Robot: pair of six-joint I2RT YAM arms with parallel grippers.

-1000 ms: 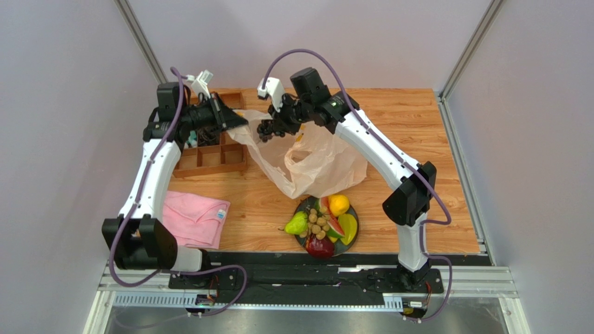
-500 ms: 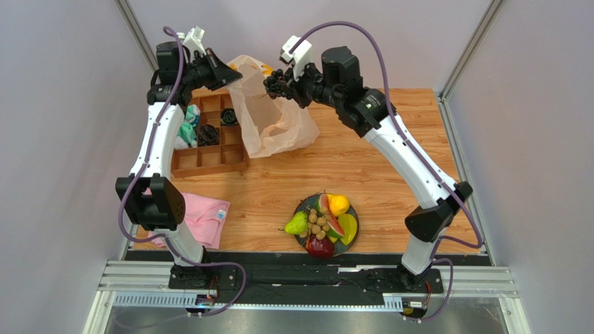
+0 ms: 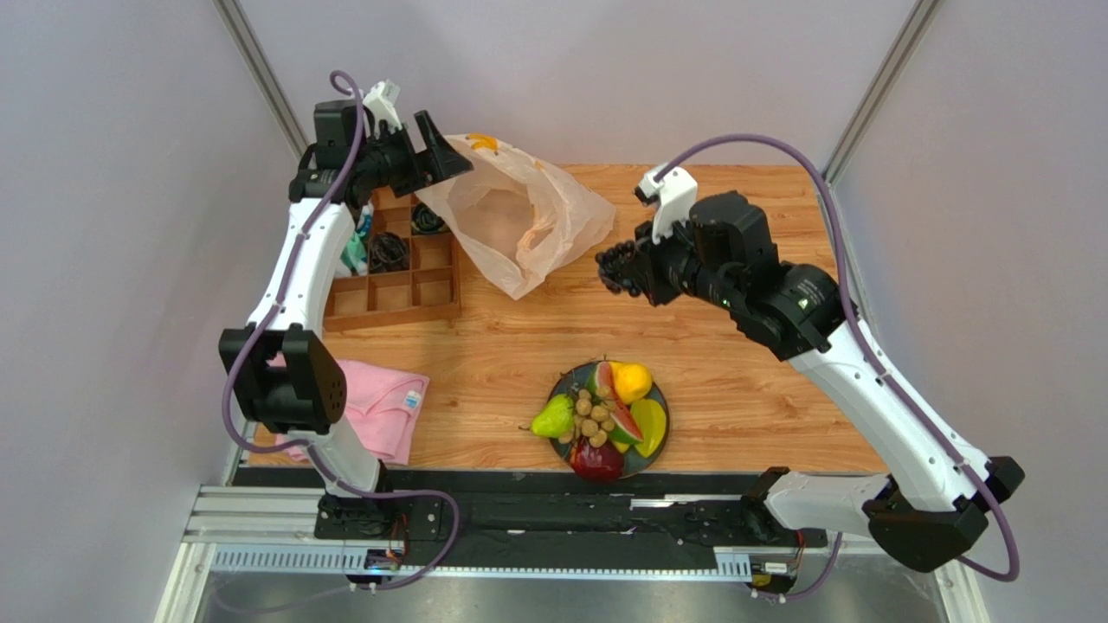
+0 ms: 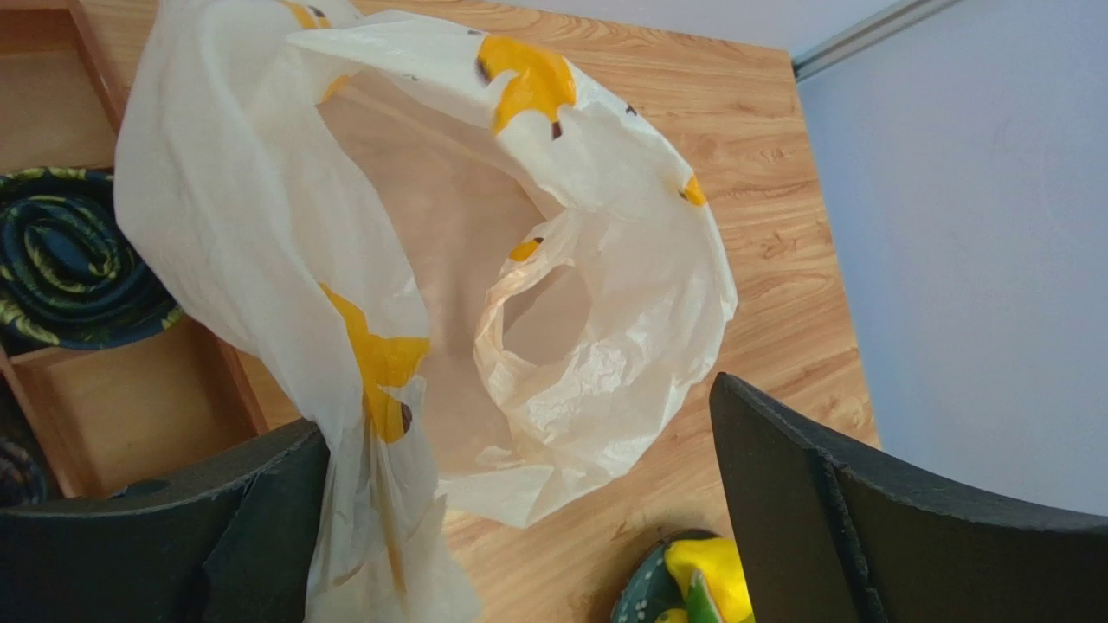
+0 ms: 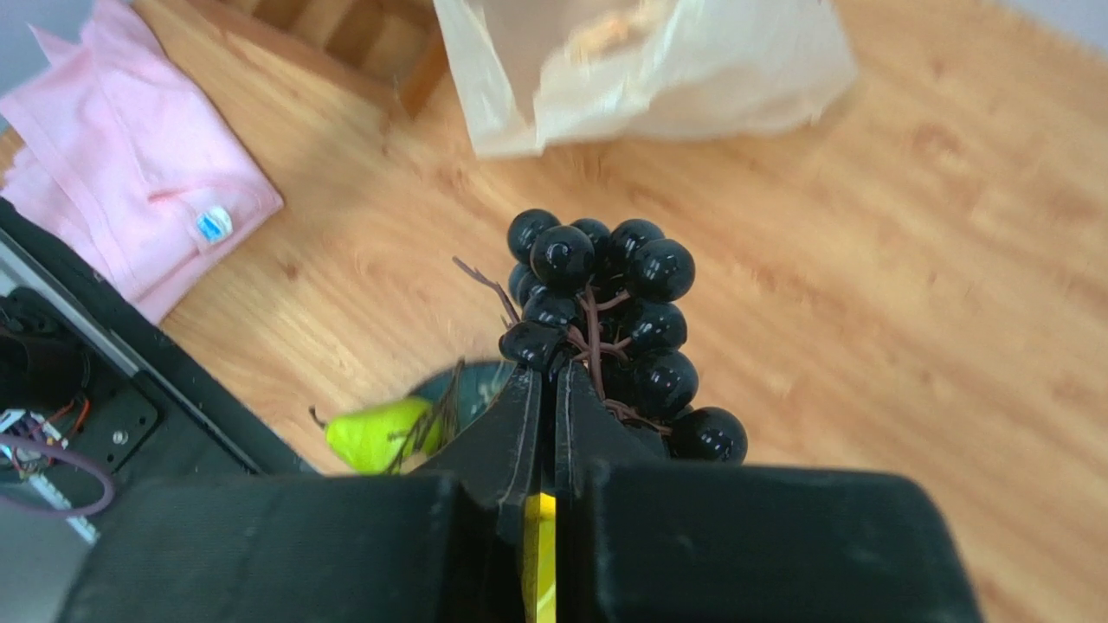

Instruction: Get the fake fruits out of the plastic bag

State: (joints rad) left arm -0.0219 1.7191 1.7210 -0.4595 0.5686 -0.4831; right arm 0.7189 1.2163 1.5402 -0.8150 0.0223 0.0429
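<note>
The plastic bag (image 3: 520, 221) lies crumpled and open-mouthed at the back of the table, cream-white with orange-yellow banana prints. My left gripper (image 3: 436, 146) is raised at the bag's back left edge and stands open. In the left wrist view the bag (image 4: 429, 260) hangs against the left one of its fingers (image 4: 156, 519). My right gripper (image 5: 553, 357) is shut on the stem of a dark purple grape bunch (image 5: 611, 279), held in the air right of the bag (image 3: 622, 269). The other fake fruits lie on a dark plate (image 3: 568, 384): green pear (image 3: 553, 418), lemon (image 3: 632, 380), dark red apple (image 3: 596, 458), watermelon slice (image 3: 626, 423).
A wooden compartment tray (image 3: 390, 296) with rolled socks stands at the back left, under the left arm. A folded pink cloth (image 3: 371, 405) lies at the front left. Grey walls close in both sides.
My left gripper has opened and let go of the bag, which has sagged onto the table. My right arm has carried the dark grape bunch away from the bag, to the right and nearer.
</note>
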